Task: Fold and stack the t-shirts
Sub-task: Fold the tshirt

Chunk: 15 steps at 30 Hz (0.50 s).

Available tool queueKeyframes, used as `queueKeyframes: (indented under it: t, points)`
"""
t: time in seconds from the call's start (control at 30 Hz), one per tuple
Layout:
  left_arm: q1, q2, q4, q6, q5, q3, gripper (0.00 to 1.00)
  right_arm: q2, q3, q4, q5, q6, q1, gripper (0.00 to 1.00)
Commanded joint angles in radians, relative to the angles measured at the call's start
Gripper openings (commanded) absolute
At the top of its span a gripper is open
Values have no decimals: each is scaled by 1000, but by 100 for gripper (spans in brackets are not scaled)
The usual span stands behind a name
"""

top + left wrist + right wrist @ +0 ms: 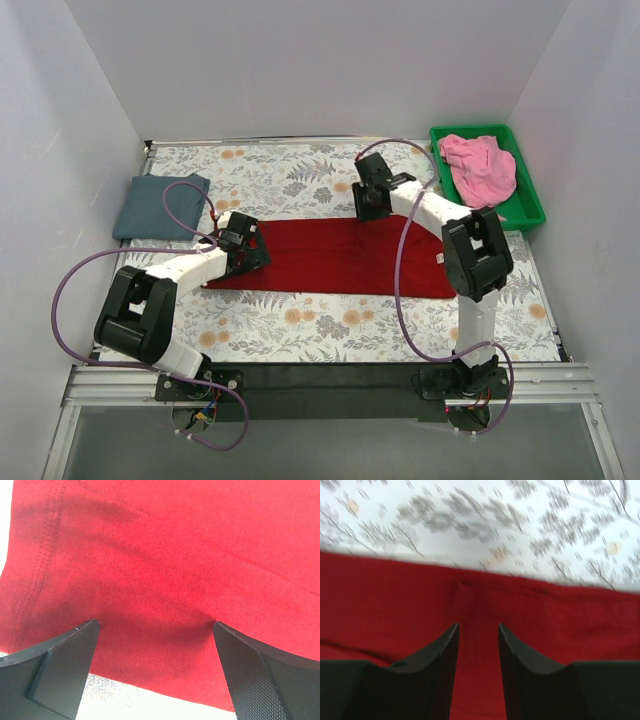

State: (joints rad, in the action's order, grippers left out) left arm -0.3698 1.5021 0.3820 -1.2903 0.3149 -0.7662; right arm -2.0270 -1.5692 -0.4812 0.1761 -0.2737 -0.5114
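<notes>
Mid-fold on the dark red t-shirt (340, 258), I reckon. It lies as a long flat band across the table (300, 330), 9 to 3 o'clock. My left gripper (155, 625) sits low at the 9 o'clock end, jaws spread wide over the cloth by the hem, holding nothing. My right gripper (478, 626) hangs over the 12 o'clock edge with the forearm bent back leftward, fingers a narrow gap apart, nothing pinched (that view's blurry though). Next I'd need both to clamp an edge and carry it across evenly. The slate blue-grey t-shirt (160, 207) is folded at 10 o'clock, and the pink t-shirt (480, 168) is crumpled in the green bin (530, 205) at 2.
</notes>
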Motion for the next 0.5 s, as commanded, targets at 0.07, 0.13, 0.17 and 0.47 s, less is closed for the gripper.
queueKeyframes:
  t: [0.07,0.13,0.17,0.47]
  points:
    - [-3,10,32,-18,12,-10,91,226,240,55,3,34,86,37]
    - [-3,9,34,-20,13,-10,91,310,322,75,-10,28,122,38]
    - [-1,10,34,-20,15,-12,91,336,360,82,-16,28,134,37]
    - [0,27,50,-32,30,-15,91,597,762,147,-115,-59,296,35]
